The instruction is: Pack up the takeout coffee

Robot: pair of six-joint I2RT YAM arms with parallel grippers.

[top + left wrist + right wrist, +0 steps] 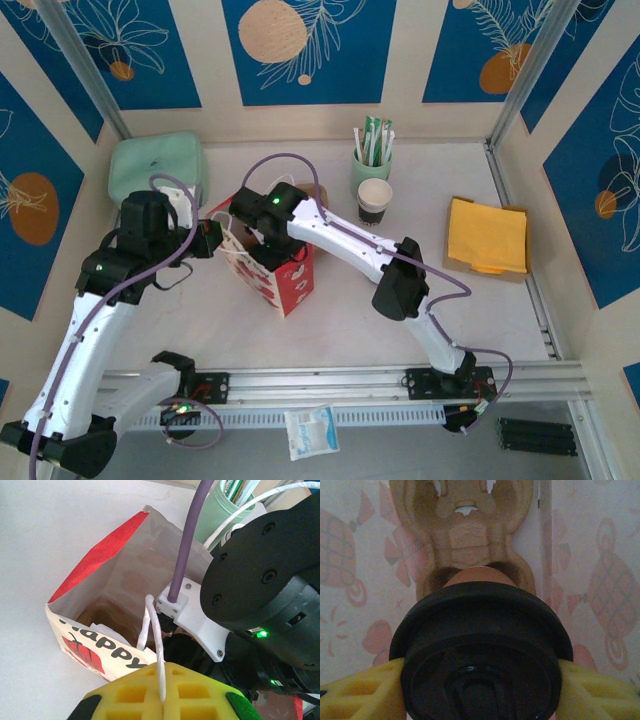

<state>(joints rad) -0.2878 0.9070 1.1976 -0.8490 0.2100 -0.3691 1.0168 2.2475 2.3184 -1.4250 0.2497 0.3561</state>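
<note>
Right wrist: right hand [480, 692] grips takeout coffee [480, 630] inside bag [605, 555].

This is a robot lab's test booth, dressed up as a coffee-shop counter; a left arm [75, 350] and a right arm [345, 240] sit bolted to an aluminium rail [330, 380] at the near edge of the white counter [340, 320]; metal frame posts [530, 70] and printed blue wall panels [300, 40] box it in; café props all round: mint-green cup of sticks [369, 165], black-sided paper cup [374, 200], yellow napkins [487, 235], red paper bag [290, 275], lidded takeout coffee [480, 645].
</note>
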